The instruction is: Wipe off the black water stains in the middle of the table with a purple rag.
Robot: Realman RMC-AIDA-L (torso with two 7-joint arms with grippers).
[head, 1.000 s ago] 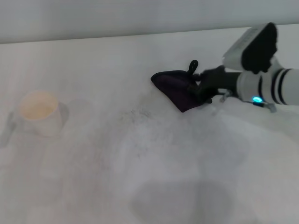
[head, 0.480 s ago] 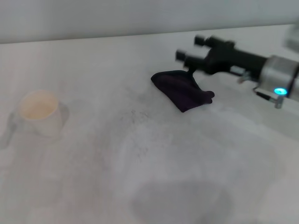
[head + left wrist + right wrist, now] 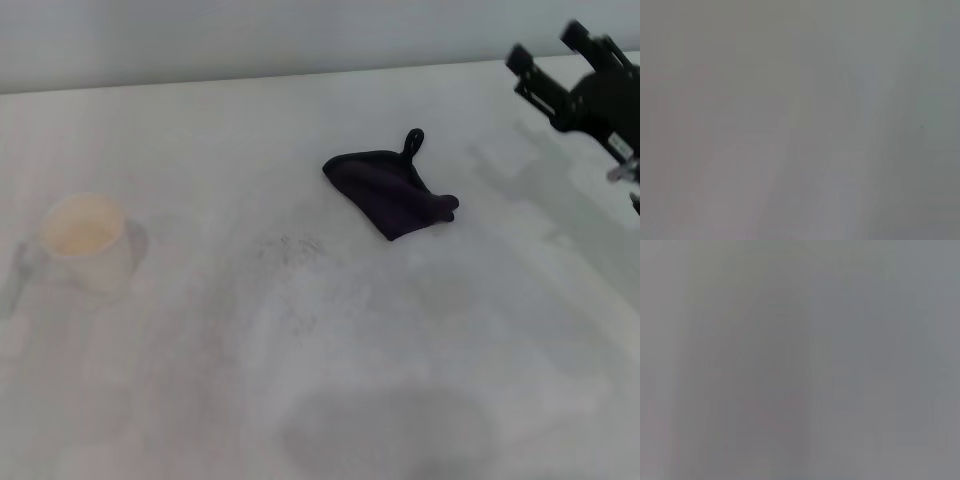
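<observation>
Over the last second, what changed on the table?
The right gripper let go of the purple rag and pulled back, open, to the far right edge of the head view. The rag stayed put on the table; the paper cup did not move.

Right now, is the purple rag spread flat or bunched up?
Bunched. In the head view the purple rag lies crumpled in a folded heap on the table, its loop sticking up, apart from the open right gripper.
</observation>
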